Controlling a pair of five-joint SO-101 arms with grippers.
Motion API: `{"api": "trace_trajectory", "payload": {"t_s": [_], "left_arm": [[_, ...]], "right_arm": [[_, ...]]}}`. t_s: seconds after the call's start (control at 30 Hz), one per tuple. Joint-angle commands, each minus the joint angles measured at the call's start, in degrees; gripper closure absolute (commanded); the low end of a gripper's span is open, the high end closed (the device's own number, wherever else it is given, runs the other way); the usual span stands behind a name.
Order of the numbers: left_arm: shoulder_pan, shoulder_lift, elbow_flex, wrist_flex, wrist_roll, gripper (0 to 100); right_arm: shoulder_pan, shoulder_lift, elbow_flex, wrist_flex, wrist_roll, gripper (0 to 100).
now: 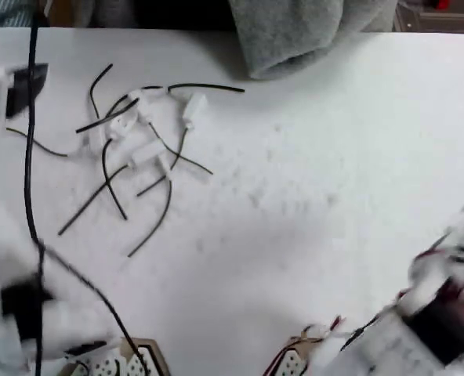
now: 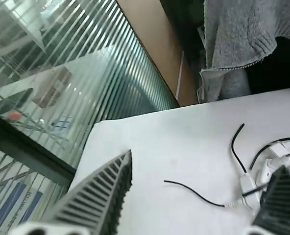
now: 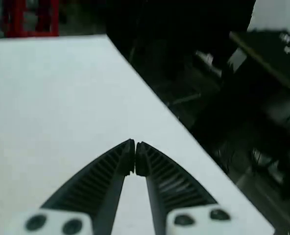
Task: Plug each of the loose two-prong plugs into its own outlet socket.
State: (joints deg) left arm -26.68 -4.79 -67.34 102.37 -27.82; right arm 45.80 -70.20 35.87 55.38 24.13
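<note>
Left fingers (image 2: 98,196) gape wide; our right fingers (image 3: 110,176) are pressed shut, empty. We find the plugs (image 1: 194,108) tangled well beyond the sockets (image 1: 106,365), ahead of the left fingers, nearer that arm.

The loose two-prong plugs (image 1: 142,133) lie in one tangled cluster on the table (image 1: 318,172), in its far left quarter, with their wire stubs crossing one another. One outlet socket block (image 1: 114,363) sits at the near edge, left of centre. A second socket block (image 1: 292,363) sits at the same edge to its right. Both are well apart from the cluster.

A garment (image 1: 295,31) overhangs the far edge, right of the plugs. A cable (image 1: 30,141) runs from the far left toward the near edge, passing left of the cluster and crossing the left socket block.

The left arm (image 1: 16,313) occupies the near left corner and the right arm (image 1: 432,313) the near right corner. The left gripper (image 2: 205,160) is above the table, with the cluster beyond it. The right gripper (image 3: 135,147) is over the table near its side edge.
</note>
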Motion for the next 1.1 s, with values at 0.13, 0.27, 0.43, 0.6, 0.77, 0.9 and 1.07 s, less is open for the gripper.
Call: {"api": "trace_trajectory", "payload": {"t_s": [0.13,0.27,0.43,0.6,0.77,0.9,1.07], "left_arm": [[-0.04,-35.12,29.89,-0.09,0.35,59],[1.71,-48.92,43.43,-0.18,0.35,59],[11.82,-64.75,61.01,-0.18,0.7,59],[17.8,-78.9,79.3,-1.05,0.7,59],[17.71,-92.79,92.66,-6.24,0.7,59],[17.71,-100.18,103.21,-6.77,0.7,59],[17.71,-99.3,115.43,-13.54,3.25,59]], "right_arm": [[-11.03,-18.59,-2.55,0.31,-3.16,97.9],[-17.54,-23.78,-2.64,0.31,-4.48,97.9],[-32.48,-27.56,-2.37,2.24,-4.22,97.9],[-45.67,-32.13,-2.37,9.54,-3.96,97.9],[-49.45,-32.92,-1.76,15.43,-3.87,97.9],[-49.27,-32.92,4.13,16.31,-3.87,97.9],[-49.27,-32.92,13.89,16.13,-3.87,97.9]]}}
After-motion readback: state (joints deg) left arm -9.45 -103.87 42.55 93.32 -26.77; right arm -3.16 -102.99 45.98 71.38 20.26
